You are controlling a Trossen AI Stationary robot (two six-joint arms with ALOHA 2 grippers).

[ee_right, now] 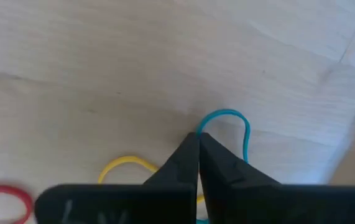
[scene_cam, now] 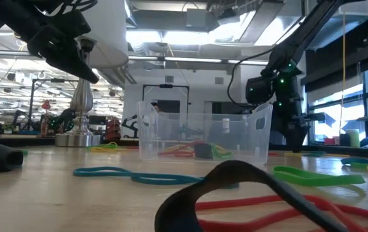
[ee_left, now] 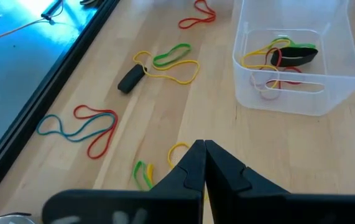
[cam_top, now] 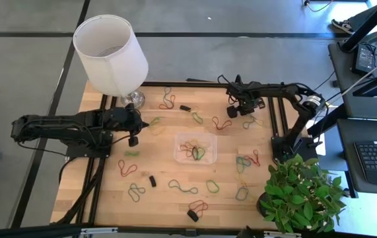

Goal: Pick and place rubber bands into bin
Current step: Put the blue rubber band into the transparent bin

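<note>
- The rubber bands (cam_top: 183, 187) lie scattered flat over the wooden counter (cam_top: 109, 198), in red, green, blue, yellow and black, many of them twisted, with their long axes pointing every which way.
- The right gripper (ee_right: 199, 138) is down at the counter on its far right part, near the corner, well apart from the bin (cam_top: 196, 147).
- Its fingers (ee_right: 227, 168) are pressed together, tip against tip, with no gap between them.
- A teal band (ee_right: 234, 124) sits right at those tips: its rounded end loops out beyond the fingertips, and its long axis runs back beneath the fingers. The tips are closed on it where the loop meets them.
- A yellow band (ee_right: 124, 165) lies just beside the same fingers, and the end of a red band (ee_right: 3, 193) lies farther off to that side; neither is touched.
- The left gripper (ee_left: 203, 149) hangs above the counter to the left of the bin, near the foot of the white lamp (cam_top: 112, 56), fingers closed together and holding nothing.
- A small yellow band (ee_left: 178, 149) and a green-and-yellow one (ee_left: 143, 174) lie on the counter close below its tips.
- The bin is a clear shallow tub near the middle of the counter, standing upright and open at the top.
- Inside it lie a few bands, yellow, red, green and black, tangled in a loose heap on the bottom.
</note>
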